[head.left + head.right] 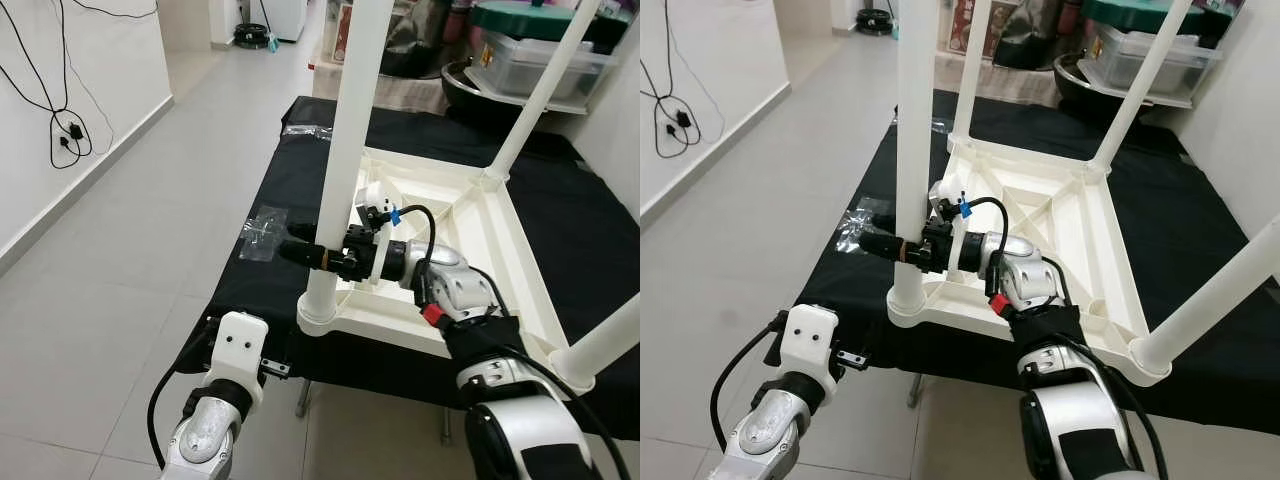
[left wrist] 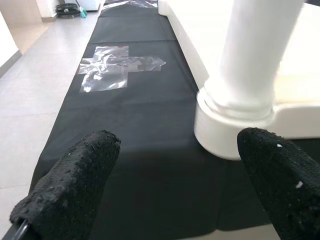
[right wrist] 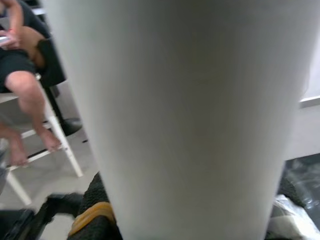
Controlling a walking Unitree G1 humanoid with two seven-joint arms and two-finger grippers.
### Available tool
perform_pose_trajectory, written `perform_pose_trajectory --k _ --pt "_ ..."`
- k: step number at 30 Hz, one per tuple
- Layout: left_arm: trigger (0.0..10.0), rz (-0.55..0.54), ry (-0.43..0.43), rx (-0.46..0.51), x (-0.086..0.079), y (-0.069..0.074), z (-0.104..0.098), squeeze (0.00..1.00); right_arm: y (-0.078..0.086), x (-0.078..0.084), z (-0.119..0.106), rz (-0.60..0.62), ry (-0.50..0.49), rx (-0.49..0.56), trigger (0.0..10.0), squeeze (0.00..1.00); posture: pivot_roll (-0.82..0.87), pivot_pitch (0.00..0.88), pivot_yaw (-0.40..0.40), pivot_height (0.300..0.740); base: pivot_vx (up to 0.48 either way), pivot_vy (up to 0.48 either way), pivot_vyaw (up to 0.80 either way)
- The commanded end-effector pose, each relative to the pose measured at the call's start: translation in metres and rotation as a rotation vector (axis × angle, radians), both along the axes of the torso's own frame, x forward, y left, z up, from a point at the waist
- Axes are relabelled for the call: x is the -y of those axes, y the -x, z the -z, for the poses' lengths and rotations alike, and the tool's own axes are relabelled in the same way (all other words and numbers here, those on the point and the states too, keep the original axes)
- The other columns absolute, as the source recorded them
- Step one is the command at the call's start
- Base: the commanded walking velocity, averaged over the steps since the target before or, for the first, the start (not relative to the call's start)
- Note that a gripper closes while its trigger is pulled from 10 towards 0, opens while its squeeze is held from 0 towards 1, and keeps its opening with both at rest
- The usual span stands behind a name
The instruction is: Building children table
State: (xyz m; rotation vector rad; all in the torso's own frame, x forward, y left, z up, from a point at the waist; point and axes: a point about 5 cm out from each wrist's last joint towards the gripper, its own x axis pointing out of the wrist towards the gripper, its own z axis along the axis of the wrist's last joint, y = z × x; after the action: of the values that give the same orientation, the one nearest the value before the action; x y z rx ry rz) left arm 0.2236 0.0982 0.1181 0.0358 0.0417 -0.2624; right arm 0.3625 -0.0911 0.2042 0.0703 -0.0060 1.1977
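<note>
The white children's table (image 1: 470, 250) is lying upside down on the black-covered counter (image 1: 250, 270), its legs pointing up. The right tool (image 1: 312, 253) is clamping its fingers around the near-left leg (image 1: 345, 150) just above its socket. The left tool (image 2: 170, 195) is hovering wide open before the counter's near edge, facing that leg's base, near a cross of clear tape.

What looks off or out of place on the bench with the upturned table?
Nothing is broken or spilled. Two patches of clear tape are stuck on the black cover: one beside the near leg that the right tool grips, another further back.
</note>
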Motion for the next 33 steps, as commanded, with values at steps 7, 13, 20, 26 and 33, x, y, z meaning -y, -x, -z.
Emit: perform_pose_trajectory --k 7,13,20,26,33 --pt "10.0 0.005 0.001 -0.022 0.0 0.0 0.004 0.0 -0.017 0.014 0.0 0.525 -0.056 -0.046 0.0 0.0 0.1 0.036 -0.111 0.74 0.0 0.0 0.0" --pt "10.0 0.006 0.0 -0.02 0.0 -0.001 0.004 0.0 -0.01 0.035 0.025 1.131 0.018 -0.083 0.0 0.0 0.1 0.045 -0.116 0.74 0.0 0.0 0.0" --pt "10.0 0.01 -0.005 -0.02 0.0 -0.001 0.004 0.0 0.014 0.03 0.04 1.444 0.024 -0.177 0.0 0.0 0.1 0.039 -0.115 0.74 0.0 0.0 0.0" --pt "10.0 0.009 -0.002 -0.021 0.0 -0.001 0.004 0.0 0.014 0.011 0.034 1.353 -0.009 -0.15 10.0 0.0 0.1 0.038 -0.118 0.74 0.0 0.0 0.0" --pt "10.0 0.009 -0.004 -0.024 -0.001 -0.001 0.004 0.0 0.013 0.025 0.022 1.344 -0.064 -0.066 10.0 1.0 0.1 0.046 -0.111 0.74 0.0 0.0 0.0"
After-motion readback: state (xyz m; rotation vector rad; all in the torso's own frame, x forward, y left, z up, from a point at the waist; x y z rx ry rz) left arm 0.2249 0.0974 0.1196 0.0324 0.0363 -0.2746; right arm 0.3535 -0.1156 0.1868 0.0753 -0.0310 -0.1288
